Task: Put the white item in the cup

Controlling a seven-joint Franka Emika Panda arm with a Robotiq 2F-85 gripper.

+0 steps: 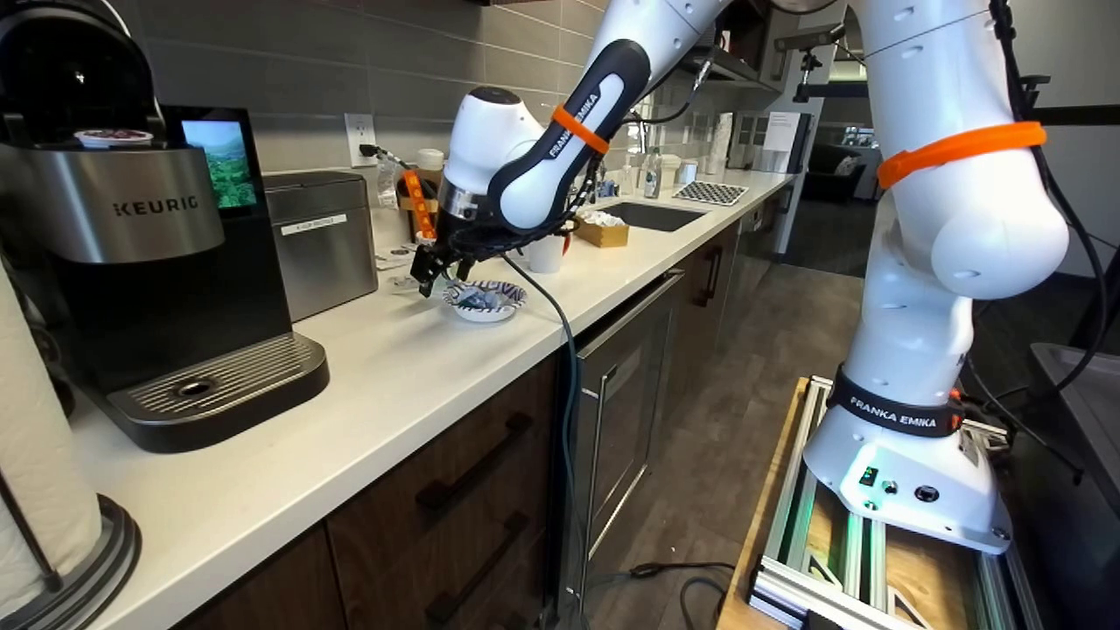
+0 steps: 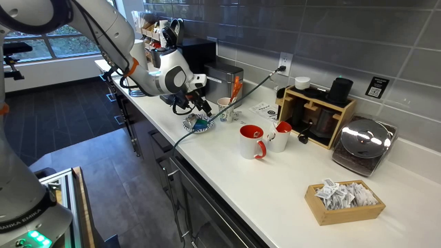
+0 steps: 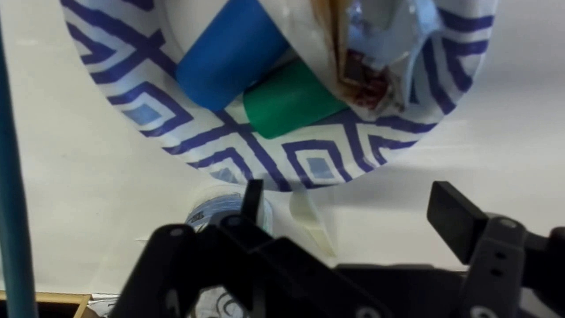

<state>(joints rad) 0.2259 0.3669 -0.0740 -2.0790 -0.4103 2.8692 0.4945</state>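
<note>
- The tool [image 3: 353, 210] hangs low over the surface [image 2: 282, 186], its two fingers [image 3: 457, 221] well apart.
- The white item [image 3: 311, 225], a small spoon-like piece, shows in the gap between the fingers in the wrist view, nearer the finger on that view's left. It is just beside the plate, one end at the rim; whether it touches the rim, I cannot tell.
- The paper cup [image 2: 225, 110] stands upright near the plate, with a tilted orange object [image 2: 236, 89] in it. In the wrist view, a finger hides part of the cup.
- The patterned plate [image 3: 318, 165] holds a blue piece [image 3: 231, 57], a green piece [image 3: 291, 99] and a crumpled wrapper [image 3: 371, 84].
- In an exterior view, a red-and-white mug [image 2: 249, 144] stands just beside another mug [image 2: 278, 139].
- Farther along sits a wooden box [image 2: 351, 215] of small packets [image 2: 344, 197].
- A coffee maker [image 1: 140, 210] stands beside a metal bin [image 1: 319, 241] in an exterior view.
- A cable [image 2: 244, 94] runs from the wall outlet [image 2: 285, 62] across the view of the plate.
</note>
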